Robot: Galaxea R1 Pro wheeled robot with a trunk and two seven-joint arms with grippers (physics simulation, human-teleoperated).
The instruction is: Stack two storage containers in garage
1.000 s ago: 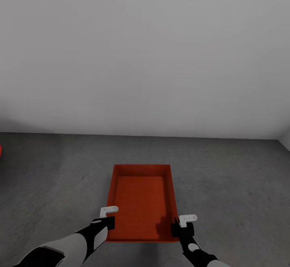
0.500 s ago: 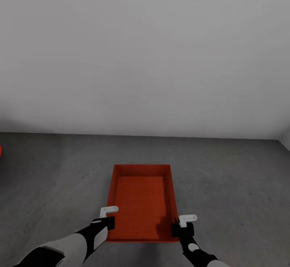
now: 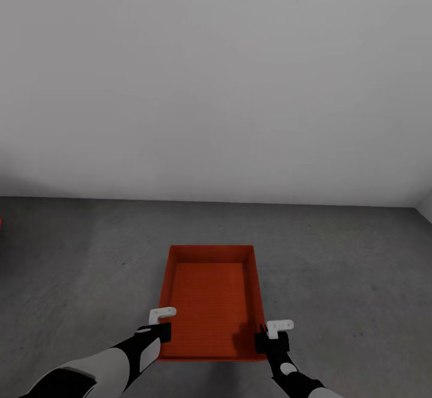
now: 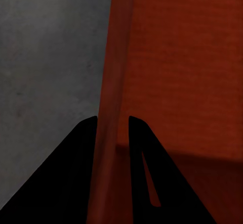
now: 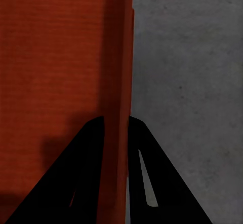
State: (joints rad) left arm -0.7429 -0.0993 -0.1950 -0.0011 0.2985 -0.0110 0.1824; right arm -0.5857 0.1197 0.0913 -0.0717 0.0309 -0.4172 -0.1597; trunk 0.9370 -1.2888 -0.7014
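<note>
One orange-red storage container (image 3: 211, 302) lies lengthwise in front of me over the dark grey concrete floor (image 3: 354, 278) of the garage. It is lidless and nothing is inside it. My left gripper (image 3: 161, 329) is shut on its left wall near the near corner, and my right gripper (image 3: 264, 338) is shut on its right wall. In the left wrist view the fingers of the left gripper (image 4: 112, 120) straddle the container's (image 4: 182, 57) thin wall. The right gripper (image 5: 116, 120) straddles the container's (image 5: 55, 57) other wall in the same way. I cannot tell whether the container rests on the floor.
A plain pale grey wall (image 3: 216, 86) stands straight ahead, meeting the floor a little beyond the container. A sliver of something red (image 3: 0, 223) shows at the far left edge. Another wall's corner (image 3: 425, 206) shows at the right. Bare concrete lies on both sides.
</note>
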